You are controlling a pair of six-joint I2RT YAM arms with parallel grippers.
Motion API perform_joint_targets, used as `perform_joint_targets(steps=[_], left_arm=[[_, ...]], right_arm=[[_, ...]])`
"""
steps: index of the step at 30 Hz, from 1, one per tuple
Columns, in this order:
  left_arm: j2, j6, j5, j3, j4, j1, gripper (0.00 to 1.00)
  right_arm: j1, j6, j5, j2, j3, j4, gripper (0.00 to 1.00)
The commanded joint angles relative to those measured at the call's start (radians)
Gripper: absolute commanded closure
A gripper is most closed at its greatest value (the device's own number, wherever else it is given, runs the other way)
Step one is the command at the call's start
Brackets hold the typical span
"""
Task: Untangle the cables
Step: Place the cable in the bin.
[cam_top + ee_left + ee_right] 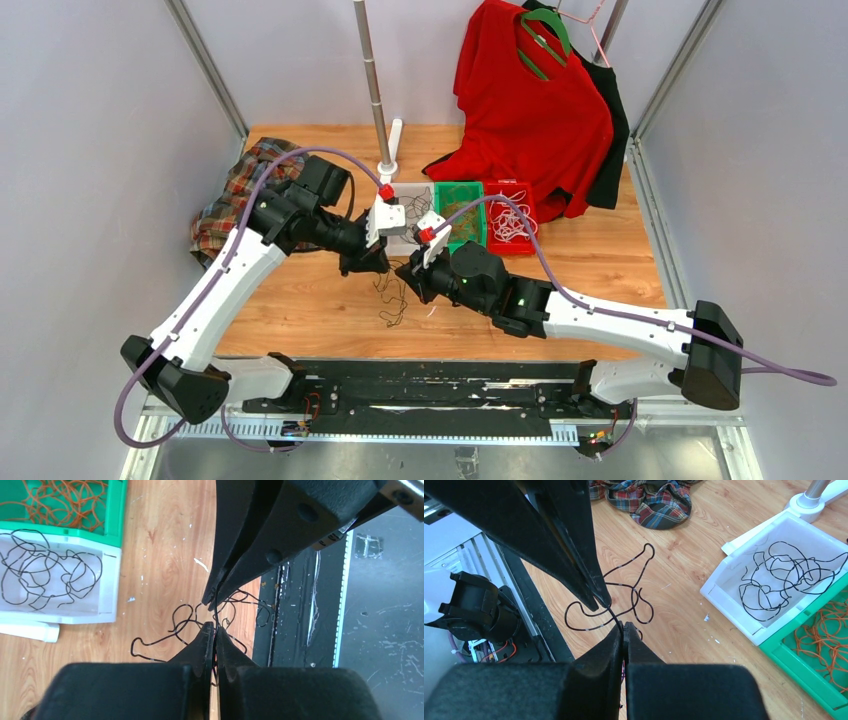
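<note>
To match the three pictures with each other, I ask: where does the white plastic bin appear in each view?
Top external: the white plastic bin is in the upper middle.
Left wrist: it is at the left edge, at middle height.
Right wrist: it is on the right side, in the upper half.
Shared landmark: the green plastic bin stands directly beside it in every view.

No writing, label, brand or number can be read in any of the three views. Pale marks on the black rail (440,385) are too small and blurred to tell as writing.
</note>
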Motion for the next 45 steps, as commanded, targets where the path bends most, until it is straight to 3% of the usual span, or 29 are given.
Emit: perform_joint_targets(steps=[1, 7, 10, 18, 31, 36, 40, 45], left_arm=[[-0.026, -0.030, -0.026, 0.051, 0.000, -0.006, 0.98], [-0.062, -0.085, -0.017, 0.071, 0.001, -0.006, 0.99], [-0.070, -0.133, 0.016, 0.076, 0.000, -0.006, 0.99], [-0.100, -0.196, 0.027, 0.181, 0.001, -0.006, 0.99], [-0.096, -0.222, -0.013, 0.465, 0.001, -0.006, 1.00], [-0.111, -0.210, -0.002, 0.447, 0.001, -0.006, 1.00], [-0.140, -0.170, 0.043, 0.389, 0.001, -0.005, 1.00], [-0.171, -0.137, 0.118, 0.333, 0.002, -0.006, 0.99]], right_arm=[[-0.012, 0.000, 0.020, -0.010, -0.011, 0.039, 0.99], [-0.012, 0.017, 0.102, -0.009, -0.060, 0.121, 0.71], [-0.012, 0.039, 0.143, 0.007, -0.079, 0.194, 0.65], [-0.012, 0.104, 0.188, 0.038, -0.187, 0.344, 0.68], [-0.012, 0.180, 0.251, 0.068, -0.404, 0.432, 0.70], [-0.023, 0.118, 0.291, -0.073, -0.425, 0.364, 0.64], [-0.130, 0.038, 0.206, -0.229, -0.354, 0.275, 0.48], [-0.336, -0.048, -0.139, -0.243, -0.125, 0.153, 0.38]])
